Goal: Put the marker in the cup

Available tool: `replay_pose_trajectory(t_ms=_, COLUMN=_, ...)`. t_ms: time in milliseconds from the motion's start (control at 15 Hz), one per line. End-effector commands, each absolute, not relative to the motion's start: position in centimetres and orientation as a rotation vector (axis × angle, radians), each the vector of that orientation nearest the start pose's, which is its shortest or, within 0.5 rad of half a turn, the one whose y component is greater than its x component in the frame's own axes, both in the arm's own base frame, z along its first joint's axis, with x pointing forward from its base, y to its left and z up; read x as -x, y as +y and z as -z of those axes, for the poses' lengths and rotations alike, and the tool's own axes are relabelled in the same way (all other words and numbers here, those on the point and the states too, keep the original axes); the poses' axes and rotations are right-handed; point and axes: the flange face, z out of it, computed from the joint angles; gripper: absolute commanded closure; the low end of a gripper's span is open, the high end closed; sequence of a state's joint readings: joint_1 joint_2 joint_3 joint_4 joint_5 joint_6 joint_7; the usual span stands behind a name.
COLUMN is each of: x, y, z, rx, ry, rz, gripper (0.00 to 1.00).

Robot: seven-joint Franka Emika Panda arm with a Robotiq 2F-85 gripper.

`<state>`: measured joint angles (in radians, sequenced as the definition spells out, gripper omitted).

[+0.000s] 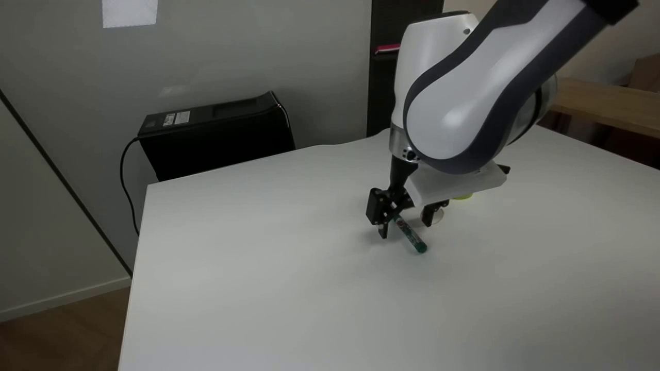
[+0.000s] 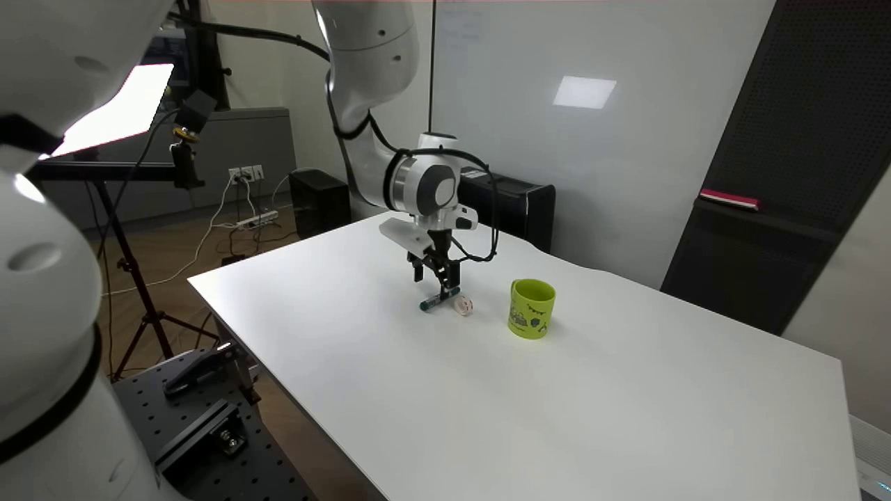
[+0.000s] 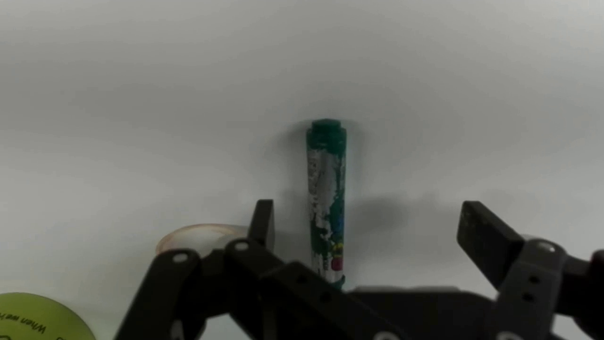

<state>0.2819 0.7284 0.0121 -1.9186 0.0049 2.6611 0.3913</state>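
Pointing down with a black two-fingered gripper, holding its fingers wide apart astride a green cylindrical marker, lying on a white tabletop beside a pale round object; showing a glossy yellow-green mug standing upright nearby

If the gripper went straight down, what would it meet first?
The open gripper, straddling the marker, would probably meet the tabletop first, though one side might clip the pale round object; depth is unclear.

cup partly beyond the wrist view's edge, one end of marker behind fingers
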Motion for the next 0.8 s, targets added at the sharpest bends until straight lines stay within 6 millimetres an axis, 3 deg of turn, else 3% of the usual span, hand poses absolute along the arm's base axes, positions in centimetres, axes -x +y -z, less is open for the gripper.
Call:
replay_pose_trajectory(t_ms=0, x=-59.5, y=17.8, z=-10.1, rx=3.137, ry=0.207, rz=0.017, gripper=0.00)
replay_pose_trajectory(t_ms=267, x=-59.5, y=17.5, z=-8.9, rx=3.149, ry=0.223, rz=-0.004, gripper=0.00)
replay_pose_trajectory(t_ms=333, x=-59.5, y=17.4, z=-8.6, rx=3.153, ry=0.227, rz=-0.010, gripper=0.25)
replay_pose_trajectory(t_ms=467, x=-59.5, y=17.3, z=-8.1, rx=3.164, ry=0.236, rz=-0.019, gripper=0.32)
replay_pose_trajectory(t_ms=733, x=-60.0, y=16.9, z=-8.1, rx=3.187, ry=0.266, rz=-0.071, gripper=0.60)
